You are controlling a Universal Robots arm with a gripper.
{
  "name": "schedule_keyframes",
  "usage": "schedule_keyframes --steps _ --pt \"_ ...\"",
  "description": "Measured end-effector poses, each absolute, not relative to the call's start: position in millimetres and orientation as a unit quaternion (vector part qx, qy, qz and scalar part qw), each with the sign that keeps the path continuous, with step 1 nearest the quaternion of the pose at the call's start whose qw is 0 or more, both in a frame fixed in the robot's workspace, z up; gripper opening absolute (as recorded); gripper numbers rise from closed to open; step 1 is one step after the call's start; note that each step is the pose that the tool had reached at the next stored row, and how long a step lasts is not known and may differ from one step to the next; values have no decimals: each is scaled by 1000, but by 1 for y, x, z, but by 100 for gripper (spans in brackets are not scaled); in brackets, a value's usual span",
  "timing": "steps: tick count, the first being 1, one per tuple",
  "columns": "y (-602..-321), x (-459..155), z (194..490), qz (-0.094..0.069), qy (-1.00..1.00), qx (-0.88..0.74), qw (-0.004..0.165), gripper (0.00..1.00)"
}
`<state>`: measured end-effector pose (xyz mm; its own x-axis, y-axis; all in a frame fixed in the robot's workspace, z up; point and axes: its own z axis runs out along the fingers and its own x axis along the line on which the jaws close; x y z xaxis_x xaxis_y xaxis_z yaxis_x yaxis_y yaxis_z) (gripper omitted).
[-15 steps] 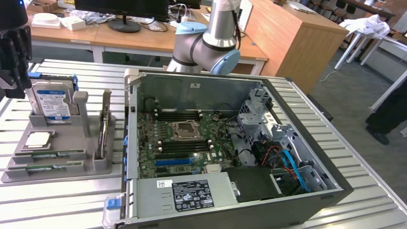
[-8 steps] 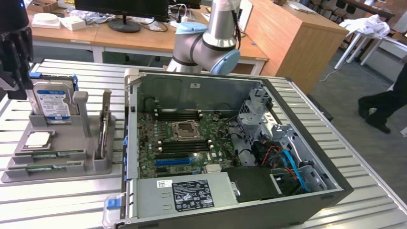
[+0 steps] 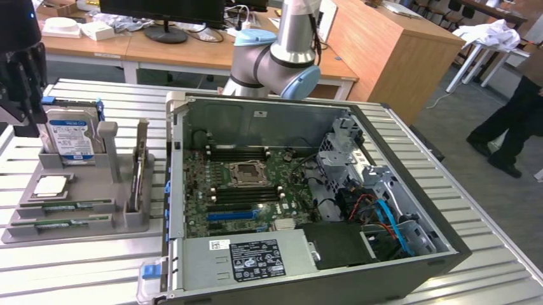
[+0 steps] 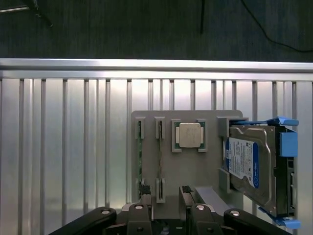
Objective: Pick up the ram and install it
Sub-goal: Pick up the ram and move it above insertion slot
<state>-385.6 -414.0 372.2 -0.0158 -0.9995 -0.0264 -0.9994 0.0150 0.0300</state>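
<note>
The gripper (image 4: 165, 193) was held above the grey holder (image 4: 195, 166), its jaws spread wide and nothing gripped between them. The ram (image 4: 159, 154) was seated on edge in a slot of the holder, untouched, with a second stick (image 4: 139, 152) slotted just beside it. The processor chip (image 4: 190, 135) and hard drive (image 4: 247, 164) were carried on the same holder. The open computer case (image 3: 254, 121) was set just beside the holder.
</note>
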Motion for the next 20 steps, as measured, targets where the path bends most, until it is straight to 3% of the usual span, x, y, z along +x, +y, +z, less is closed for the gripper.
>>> schedule_keyframes --steps 20 --pt "-414 -386 347 -21 -712 702 0 36"
